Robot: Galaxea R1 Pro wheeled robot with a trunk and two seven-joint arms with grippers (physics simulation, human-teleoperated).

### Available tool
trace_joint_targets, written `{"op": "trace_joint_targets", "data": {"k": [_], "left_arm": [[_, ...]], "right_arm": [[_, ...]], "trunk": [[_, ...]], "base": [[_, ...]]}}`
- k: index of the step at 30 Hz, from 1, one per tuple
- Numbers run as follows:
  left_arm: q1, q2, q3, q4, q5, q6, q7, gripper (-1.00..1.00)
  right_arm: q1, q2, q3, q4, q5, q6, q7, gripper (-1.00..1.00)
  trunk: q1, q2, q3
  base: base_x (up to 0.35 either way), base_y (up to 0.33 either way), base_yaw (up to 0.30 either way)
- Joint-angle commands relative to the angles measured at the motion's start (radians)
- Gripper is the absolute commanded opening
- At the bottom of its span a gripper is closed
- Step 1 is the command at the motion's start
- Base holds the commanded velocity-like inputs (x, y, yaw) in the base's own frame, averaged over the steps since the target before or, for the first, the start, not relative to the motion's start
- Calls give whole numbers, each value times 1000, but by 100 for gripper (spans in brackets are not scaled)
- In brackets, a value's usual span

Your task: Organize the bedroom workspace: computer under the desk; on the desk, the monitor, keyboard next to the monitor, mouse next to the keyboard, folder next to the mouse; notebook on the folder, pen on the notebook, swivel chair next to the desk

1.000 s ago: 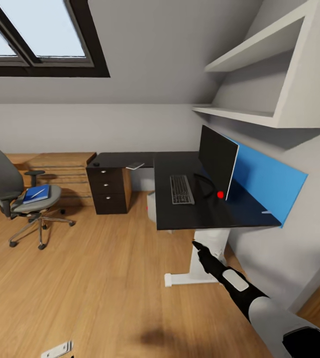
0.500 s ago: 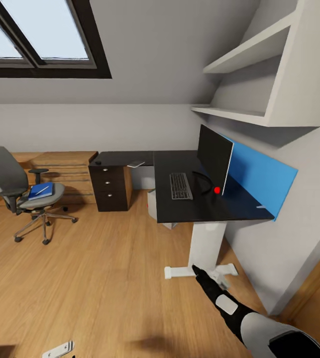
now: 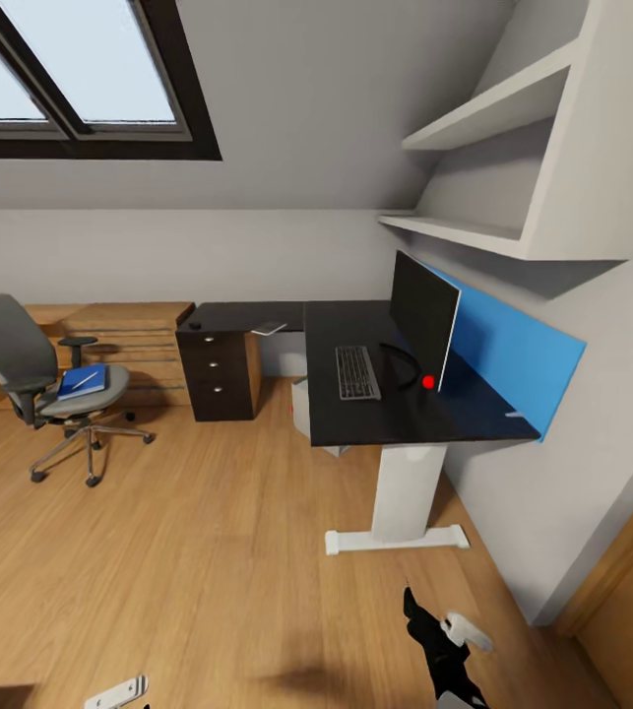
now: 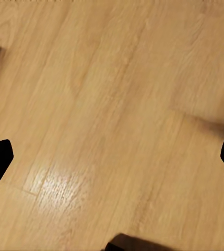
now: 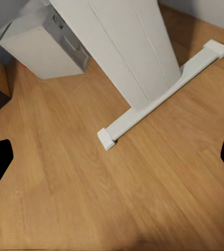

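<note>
The desk (image 3: 395,414) is viewed from a standing-off position, so the approach stage is judged to be in hand — keyboard (image 3: 357,372) and monitor (image 3: 422,320) already lie on the surface, the computer (image 5: 41,44) under it. The folder (image 3: 83,380), on the chair (image 3: 35,379) well left of the desk, should be fetched next. The wrist views show both pincers (image 5: 112,162) (image 4: 112,162) spread, empty, over floor; the desk leg (image 5: 127,52) is seen close only there.

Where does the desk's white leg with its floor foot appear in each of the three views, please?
Head view: the white leg stands right of centre under the black desk, its foot bar on the wooden floor.
Right wrist view: the white leg runs down from the upper edge to its foot bar in mid-picture.
Left wrist view: not in it; floor planks there.
Shared landmark: the computer beside the leg, also under the desk in the head view.
</note>
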Motion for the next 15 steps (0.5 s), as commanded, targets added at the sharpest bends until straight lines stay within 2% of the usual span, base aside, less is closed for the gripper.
{"op": "trace_joint_targets", "data": {"k": [1,7,8,15], "left_arm": [[0,-1,2,-2,-2,6,1,100],[0,0,3,14,-3,7,4,100],[0,0,4,36,-3,6,5,100],[0,-1,3,45,-4,5,1,100]], "right_arm": [[6,1,7,2,-10,-5,3,100],[46,13,10,3,-8,-11,-8,100],[55,23,10,3,-7,-12,-11,100],[59,26,10,2,-6,-13,-20,100]], "trunk": [[-4,7,2],[-27,49,21],[-27,49,21],[-27,49,21]], "base": [[0,0,0],[0,0,0],[0,0,0],[0,0,0]]}}
